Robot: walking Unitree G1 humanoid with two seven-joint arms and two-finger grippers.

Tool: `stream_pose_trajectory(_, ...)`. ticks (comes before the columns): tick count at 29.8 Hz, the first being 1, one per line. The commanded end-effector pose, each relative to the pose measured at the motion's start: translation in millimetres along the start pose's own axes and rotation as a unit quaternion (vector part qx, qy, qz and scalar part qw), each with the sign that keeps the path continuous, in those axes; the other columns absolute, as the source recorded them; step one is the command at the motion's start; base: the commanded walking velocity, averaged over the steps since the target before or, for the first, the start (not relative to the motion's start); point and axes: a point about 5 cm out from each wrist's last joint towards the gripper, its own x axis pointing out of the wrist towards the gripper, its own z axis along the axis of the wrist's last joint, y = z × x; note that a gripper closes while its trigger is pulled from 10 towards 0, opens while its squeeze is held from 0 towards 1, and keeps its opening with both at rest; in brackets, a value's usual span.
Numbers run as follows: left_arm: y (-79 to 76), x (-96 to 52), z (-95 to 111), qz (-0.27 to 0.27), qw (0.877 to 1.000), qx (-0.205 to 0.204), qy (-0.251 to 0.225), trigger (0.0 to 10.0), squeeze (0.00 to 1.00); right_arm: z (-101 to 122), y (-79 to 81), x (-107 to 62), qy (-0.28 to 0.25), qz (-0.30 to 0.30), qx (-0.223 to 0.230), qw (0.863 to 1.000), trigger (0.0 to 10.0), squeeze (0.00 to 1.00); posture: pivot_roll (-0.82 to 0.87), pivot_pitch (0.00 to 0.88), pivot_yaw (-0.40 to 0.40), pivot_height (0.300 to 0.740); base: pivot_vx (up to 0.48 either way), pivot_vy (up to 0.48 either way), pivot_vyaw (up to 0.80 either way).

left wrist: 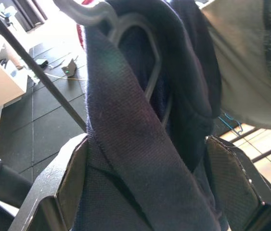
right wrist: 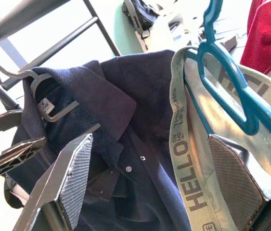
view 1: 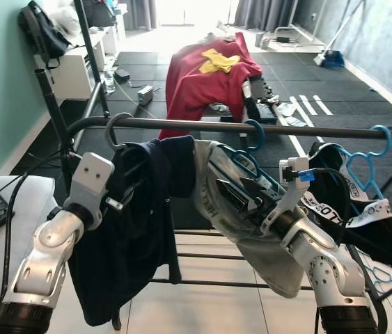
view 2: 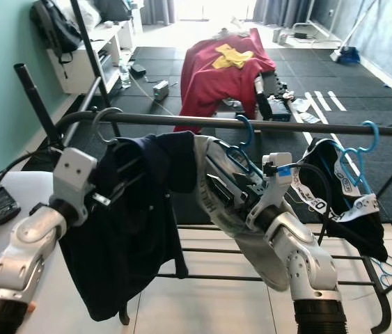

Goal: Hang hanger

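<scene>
The grey hanger point(view 1: 115, 129) with the navy shirt point(view 1: 136, 209) is seen already hooked over the clothes rail point(view 1: 265, 126), at the rail's end nearer the green wall. The left gripper point(view 1: 122, 184) is raised just under the rail, and its fingers point(left wrist: 70, 180) are spread open on both sides of the shirt's collar; the cloth lies between them but is not pinched. Along the rail, next to the navy shirt, a teal hanger point(view 1: 255, 139) carries a pale grey garment point(view 1: 251, 223). The right gripper point(view 1: 241, 191) is held against this garment, with its fingers point(right wrist: 75, 168) apart and nothing clamped.

The hanger is judged to be light and stiff, while the shirt is soft and can slide off the shoulders if it is pulled. A hold is better taken at the stiff neck of the hanger, directly below the hook, than on loose cloth. The task is judged nearly finished; what remains is that the grippers are drawn back without the fabric being caught.
</scene>
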Motion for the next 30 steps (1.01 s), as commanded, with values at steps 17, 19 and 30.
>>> stream_pose_trajectory(17,4.1,4.9,-33.3,0.03,0.991,0.054,0.122,0.0,0.0,-3.9,-1.8,1.5,0.005,-0.009,0.009,1.0,10.0,0.0,-0.13,0.072,0.012,0.74,0.0,0.0,0.0)
stream_pose_trajectory(19,4.4,5.3,-34.8,0.032,0.99,0.053,0.129,0.0,0.0,-3.9,-1.6,1.7,0.004,-0.009,0.01,1.0,10.0,0.0,-0.13,0.072,0.012,0.74,0.0,0.0,0.0)
stream_pose_trajectory(30,0.7,1.9,-7.5,-0.026,0.998,-0.041,0.031,0.0,0.0,-3.3,-1.8,1.3,0.001,-0.009,0.013,1.0,10.0,0.0,-0.13,0.077,0.014,0.74,0.0,0.0,0.0)
